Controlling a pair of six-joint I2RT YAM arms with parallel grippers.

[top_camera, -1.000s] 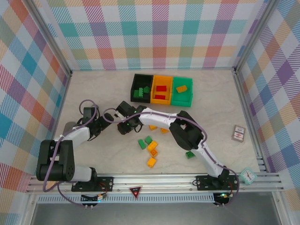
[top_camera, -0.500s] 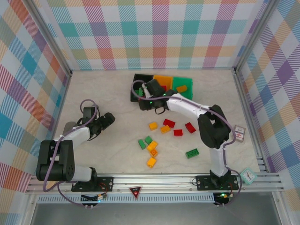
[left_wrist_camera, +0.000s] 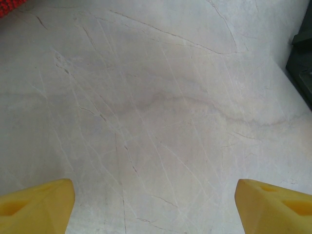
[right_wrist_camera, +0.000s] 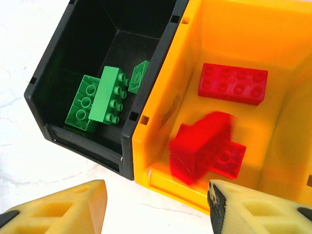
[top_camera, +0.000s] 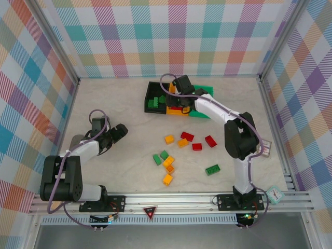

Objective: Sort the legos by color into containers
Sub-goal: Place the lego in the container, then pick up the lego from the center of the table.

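Observation:
The containers stand in a row at the back: a black bin (top_camera: 151,97), an orange bin (top_camera: 174,108) and a green bin (top_camera: 206,110). My right gripper (top_camera: 180,95) (right_wrist_camera: 156,209) hovers open over the orange bin's (right_wrist_camera: 161,117) near wall. Just below it, a blurred red lego (right_wrist_camera: 202,146) lies on another red brick inside that bin. A third red brick (right_wrist_camera: 233,84) lies further in. Green legos (right_wrist_camera: 100,97) sit in the black bin (right_wrist_camera: 48,105). Several loose legos (top_camera: 169,161) lie mid-table. My left gripper (top_camera: 122,129) (left_wrist_camera: 156,204) is open over bare table.
A small card (top_camera: 264,147) lies near the right wall, and a little clock (top_camera: 274,194) sits by the front right rail. Loose red bricks (top_camera: 197,147) and a green brick (top_camera: 211,169) lie right of centre. Checked walls enclose the table.
My right arm swung from the left-middle of the table across the black bin to the orange bin, then its jaws opened and a red lego left them. The left arm stayed put.

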